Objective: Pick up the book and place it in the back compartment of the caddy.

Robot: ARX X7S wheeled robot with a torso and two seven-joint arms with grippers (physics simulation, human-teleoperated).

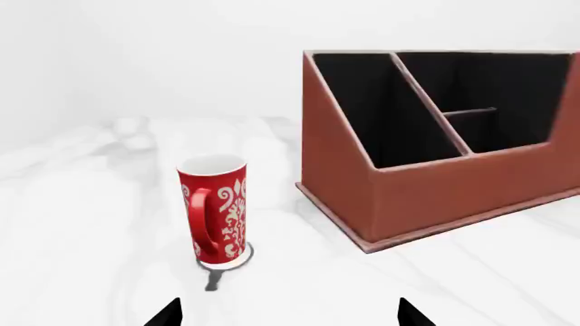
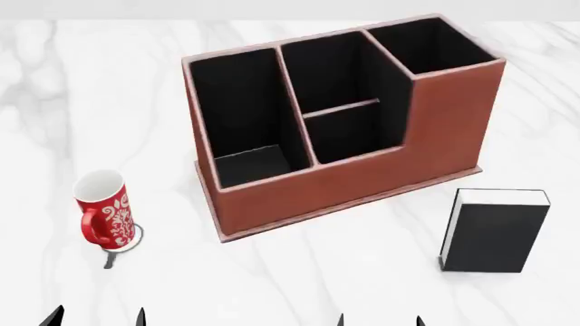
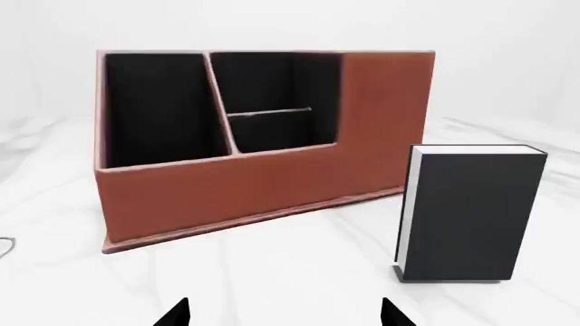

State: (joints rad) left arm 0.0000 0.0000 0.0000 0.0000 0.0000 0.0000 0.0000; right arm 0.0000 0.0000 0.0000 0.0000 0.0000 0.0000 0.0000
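Standing upright on the white marbled table [image 2: 272, 285], the book [image 2: 494, 231] rests on its lower edge with a black cover facing the robot and white page edges showing along its top and left side. It sits on the robot's right, just in front of the tall stepped end of the caddy [image 2: 363, 183], near it but not touching.

Right hand [image 3: 284, 314]: only two dark fingertips show at the bottom of the right wrist view, spread apart with nothing between them, so the hand is released and empty. The book lies ahead of this hand and off to its right, well apart from the fingertips; no contact.

Left hand [image 1: 288, 314]: likewise two separated dark tips, released and empty. Directly ahead of it stands the red-and-white patterned mug [image 2: 104, 210], upright, handle toward the camera, on the robot's left and clear of the caddy.

Caddy: red-brown, black-lined, set at a slight angle across the table. A long cell runs down its left side; the middle section is split by a thin cross divider; the tall square cell occupies the right end. The back compartment [image 2: 349, 136], between the divider and the low outer wall, holds nothing visible. All other cells also appear empty.
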